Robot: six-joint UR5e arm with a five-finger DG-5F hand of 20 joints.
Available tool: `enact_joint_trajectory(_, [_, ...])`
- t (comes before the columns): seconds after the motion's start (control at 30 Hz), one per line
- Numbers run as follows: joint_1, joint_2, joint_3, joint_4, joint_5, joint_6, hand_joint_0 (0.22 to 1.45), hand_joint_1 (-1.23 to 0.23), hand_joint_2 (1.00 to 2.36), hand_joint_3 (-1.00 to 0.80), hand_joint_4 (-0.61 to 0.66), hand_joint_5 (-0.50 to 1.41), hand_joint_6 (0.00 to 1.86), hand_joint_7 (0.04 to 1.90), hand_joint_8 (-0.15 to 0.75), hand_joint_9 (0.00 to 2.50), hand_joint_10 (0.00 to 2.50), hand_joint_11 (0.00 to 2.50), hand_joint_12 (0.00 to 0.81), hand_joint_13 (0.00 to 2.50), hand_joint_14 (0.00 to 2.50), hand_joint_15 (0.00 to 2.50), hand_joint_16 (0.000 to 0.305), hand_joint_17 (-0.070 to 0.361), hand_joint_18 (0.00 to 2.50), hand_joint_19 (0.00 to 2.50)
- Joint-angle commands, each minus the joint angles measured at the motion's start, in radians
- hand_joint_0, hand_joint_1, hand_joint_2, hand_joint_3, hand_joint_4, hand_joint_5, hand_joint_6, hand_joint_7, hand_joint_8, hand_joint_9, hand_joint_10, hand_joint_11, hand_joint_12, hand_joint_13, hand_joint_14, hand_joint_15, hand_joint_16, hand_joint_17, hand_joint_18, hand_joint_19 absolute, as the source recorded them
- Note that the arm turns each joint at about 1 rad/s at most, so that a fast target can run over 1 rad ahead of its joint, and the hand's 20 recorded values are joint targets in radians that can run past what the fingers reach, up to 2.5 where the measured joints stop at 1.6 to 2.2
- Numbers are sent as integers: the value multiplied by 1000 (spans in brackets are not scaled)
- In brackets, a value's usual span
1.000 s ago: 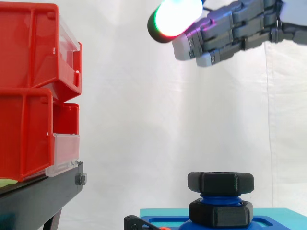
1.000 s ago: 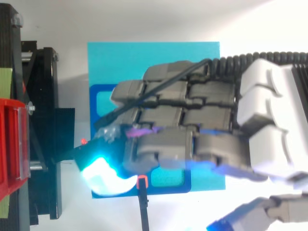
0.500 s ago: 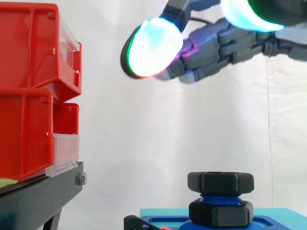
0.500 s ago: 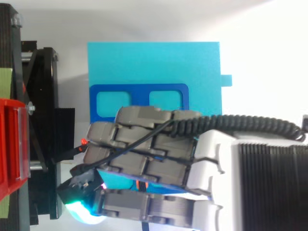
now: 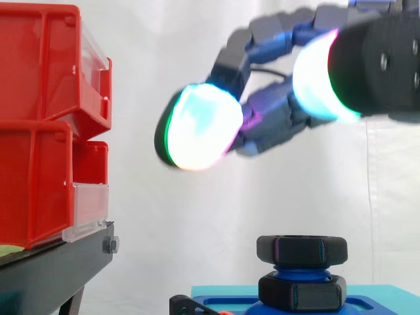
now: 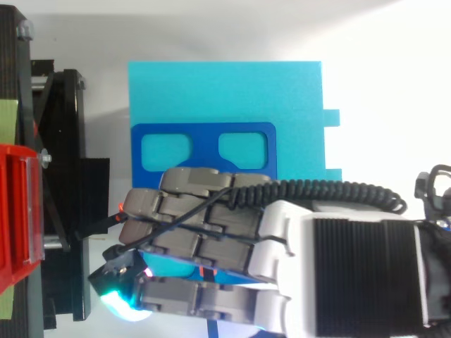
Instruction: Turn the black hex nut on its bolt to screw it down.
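The hand (image 5: pixel 272 125) is seen in the upper right of the side view, reaching toward the left. Its fingers (image 5: pixel 200 128) are loosely bent and spread, and nothing is held between them. One glowing pad is shown at the frame's centre, another nearer the right edge.

The black hex nut (image 5: pixel 302 249) is found at the bottom of the frame, right of centre, sitting level at the top of the blue bolt (image 5: pixel 300 270). A second black nut (image 5: pixel 302 293) is seated lower on the same bolt, with a short band of thread left visible between the two. The bolt rises from a blue base on a cyan block (image 6: pixel 225 91). The hand is held well above the upper nut, clear of it.

In the top view the hand (image 6: pixel 211 232) is laid across the lower half of the frame, over the lower part of a blue plate (image 6: pixel 204 131) with four cut-outs that is set on the cyan block.

Red bins (image 5: pixel 39 79) are stacked at the left on a black stand (image 5: pixel 52 275).
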Motion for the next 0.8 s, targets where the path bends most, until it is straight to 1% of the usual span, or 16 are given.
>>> enact_joint_trajectory(0.0, [-5,-35,2,9,-19,0,512,-430,1000,-500,163,-114,504,975,213,586,3,115,282,444,0,0,44,99,421,170])
enact_joint_trajectory(0.03, [-5,-49,2,24,-21,0,511,-426,1000,-500,153,-112,504,993,213,586,5,114,282,445,0,0,44,99,421,165])
enact_joint_trajectory(0.07, [-7,-59,3,33,-21,0,511,-417,1000,-500,110,-105,505,1042,212,585,4,115,281,444,0,0,44,99,416,170])
enact_joint_trajectory(0.1, [-7,-66,8,47,-22,0,511,-412,1000,-500,99,-104,505,1054,213,585,4,116,282,444,0,0,44,99,415,170])
enact_joint_trajectory(0.17, [-8,-67,11,70,-24,-2,511,-396,1000,-500,28,-97,505,1132,212,586,5,129,281,444,0,0,44,99,414,170])
enact_joint_trajectory(0.2, [-10,-78,12,80,-27,-3,511,-391,1000,-500,11,-94,505,1149,215,590,5,122,281,445,0,0,44,99,414,177])
enact_joint_trajectory(0.27, [-10,-79,12,86,-27,-3,511,-375,1000,-500,-17,-94,505,1164,215,592,5,124,281,444,0,0,44,99,411,178])
enact_joint_trajectory(0.47, [-19,-79,12,81,-31,-11,512,-358,1000,-500,-42,-94,505,1174,217,595,7,129,281,446,0,0,44,99,411,180])
enact_joint_trajectory(0.53, [-22,-79,12,81,-37,-14,512,-356,1000,-500,-50,-93,505,1177,216,594,5,130,282,446,0,0,44,99,411,181])
enact_joint_trajectory(0.57, [-27,-79,12,81,-42,-19,513,-353,1000,-500,-62,-93,505,1182,218,597,7,137,281,446,0,0,44,99,411,182])
enact_joint_trajectory(0.63, [-30,-82,12,80,-48,-25,512,-351,1000,-500,-76,-93,505,1184,220,597,5,125,281,448,0,0,44,99,409,182])
enact_joint_trajectory(0.77, [-42,-85,12,76,-65,-31,514,-346,1000,-500,-111,-91,506,1184,217,602,5,133,281,448,0,0,44,98,408,189])
